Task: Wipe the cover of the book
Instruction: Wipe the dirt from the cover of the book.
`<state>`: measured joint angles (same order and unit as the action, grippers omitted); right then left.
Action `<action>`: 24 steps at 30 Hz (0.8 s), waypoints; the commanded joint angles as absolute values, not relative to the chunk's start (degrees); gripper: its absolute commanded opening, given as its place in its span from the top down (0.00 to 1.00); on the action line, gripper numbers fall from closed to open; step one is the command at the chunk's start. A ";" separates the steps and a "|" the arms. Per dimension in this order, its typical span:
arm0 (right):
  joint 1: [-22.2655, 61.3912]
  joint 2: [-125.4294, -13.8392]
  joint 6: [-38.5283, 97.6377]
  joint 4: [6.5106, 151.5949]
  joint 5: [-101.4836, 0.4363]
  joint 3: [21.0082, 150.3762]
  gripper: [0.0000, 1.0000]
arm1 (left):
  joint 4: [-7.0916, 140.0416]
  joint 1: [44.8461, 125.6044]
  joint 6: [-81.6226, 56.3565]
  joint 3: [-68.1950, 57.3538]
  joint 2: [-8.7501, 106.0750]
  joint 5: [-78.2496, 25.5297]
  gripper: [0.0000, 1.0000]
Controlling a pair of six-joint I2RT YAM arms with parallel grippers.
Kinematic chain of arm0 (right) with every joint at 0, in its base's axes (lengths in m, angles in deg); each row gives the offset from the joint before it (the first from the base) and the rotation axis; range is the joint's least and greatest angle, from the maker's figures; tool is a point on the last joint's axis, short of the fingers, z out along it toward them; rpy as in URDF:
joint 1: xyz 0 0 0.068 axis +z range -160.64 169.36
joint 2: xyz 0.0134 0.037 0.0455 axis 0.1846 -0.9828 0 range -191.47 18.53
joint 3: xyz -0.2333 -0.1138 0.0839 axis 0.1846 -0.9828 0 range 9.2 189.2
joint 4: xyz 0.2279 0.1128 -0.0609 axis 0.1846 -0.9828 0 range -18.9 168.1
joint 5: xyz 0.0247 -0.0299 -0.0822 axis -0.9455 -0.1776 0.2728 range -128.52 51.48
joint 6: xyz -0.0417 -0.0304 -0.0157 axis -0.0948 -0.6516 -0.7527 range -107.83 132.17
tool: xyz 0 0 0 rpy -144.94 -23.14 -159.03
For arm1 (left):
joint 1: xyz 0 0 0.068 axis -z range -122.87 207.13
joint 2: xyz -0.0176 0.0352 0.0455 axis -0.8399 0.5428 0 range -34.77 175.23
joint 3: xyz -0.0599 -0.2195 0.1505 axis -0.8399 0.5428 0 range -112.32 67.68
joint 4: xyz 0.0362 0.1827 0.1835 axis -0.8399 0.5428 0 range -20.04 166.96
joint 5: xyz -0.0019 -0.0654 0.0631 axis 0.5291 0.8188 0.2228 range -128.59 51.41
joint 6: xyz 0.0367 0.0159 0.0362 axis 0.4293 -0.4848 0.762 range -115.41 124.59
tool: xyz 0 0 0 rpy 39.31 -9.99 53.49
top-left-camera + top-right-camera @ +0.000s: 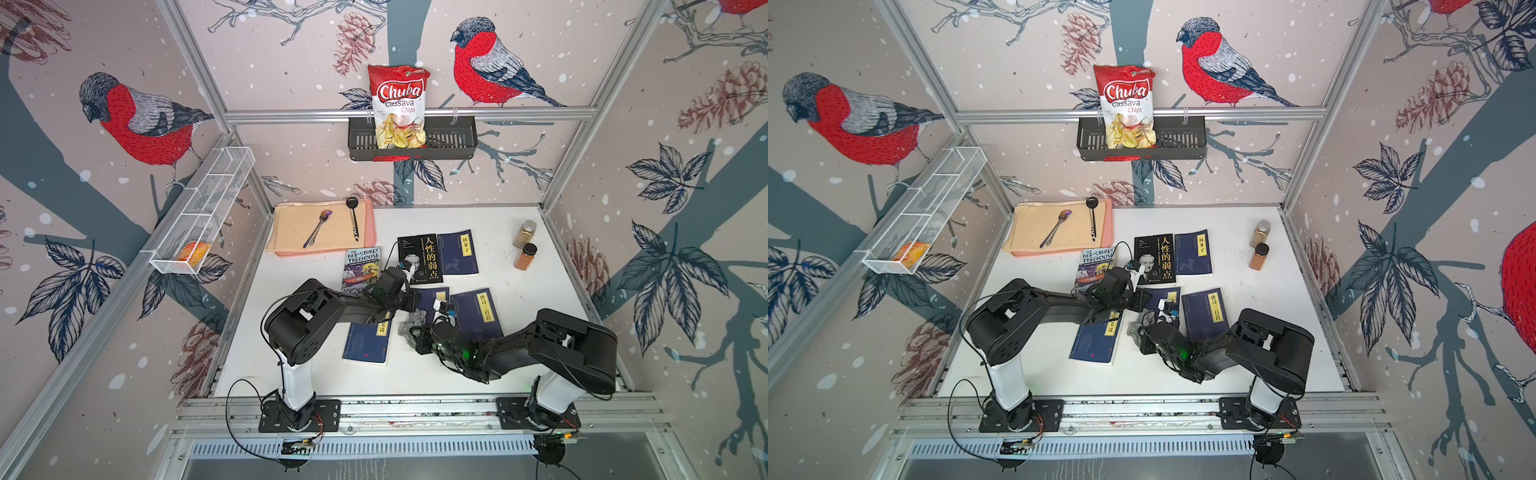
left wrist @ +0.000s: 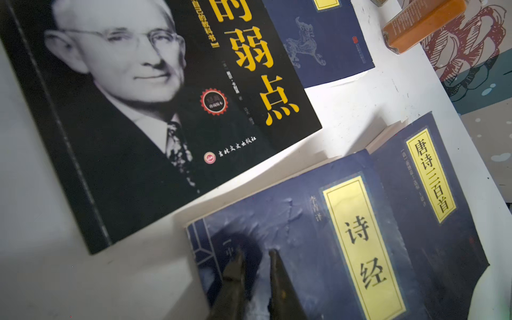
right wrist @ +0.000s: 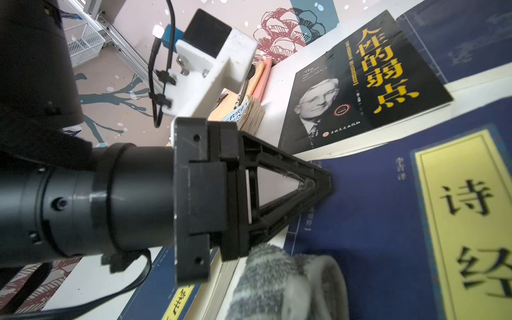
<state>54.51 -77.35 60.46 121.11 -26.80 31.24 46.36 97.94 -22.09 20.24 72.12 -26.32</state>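
The book (image 2: 304, 249) is dark blue with a yellow title strip and lies flat mid-table (image 1: 432, 296), partly overlapping another blue book. My left gripper (image 2: 255, 260) has its fingertips (image 2: 274, 263) set down on one corner of the cover. Its jaws stand a narrow gap apart with nothing between them. From the right wrist view, that left gripper (image 3: 329, 182) touches the book (image 3: 374, 221) at its tip. My right gripper (image 1: 415, 328) is shut on a bunched grey cloth (image 3: 288, 285). The cloth rests at the cover's edge beside the left gripper, and it hides the right fingers.
A black portrait book (image 1: 419, 257), blue books (image 1: 457, 251) (image 1: 478, 316) (image 1: 368, 345) and a Treehouse paperback (image 1: 362, 266) crowd around. Two spice jars (image 1: 525, 255) stand at the back right. A tray (image 1: 291, 232) with spoons lies at the back left.
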 commanded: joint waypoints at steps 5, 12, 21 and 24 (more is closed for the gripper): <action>43.57 -81.91 54.59 104.82 -34.30 32.43 0.95 | 55.65 97.74 -22.04 22.21 71.85 -25.07 0.82; 43.13 -79.50 52.95 100.99 -33.75 33.48 0.94 | 55.46 97.64 -22.11 21.58 72.56 -24.61 0.82; 53.02 -75.41 65.13 104.96 -30.78 22.24 0.94 | 54.63 97.65 -21.61 21.39 73.41 -24.10 0.82; 48.32 -77.17 60.37 104.55 -30.63 25.44 0.94 | 54.72 97.64 -21.65 21.70 73.19 -23.91 0.82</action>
<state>51.16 -74.77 61.88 127.12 -31.28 24.75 44.59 97.62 -22.11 20.96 72.43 -24.76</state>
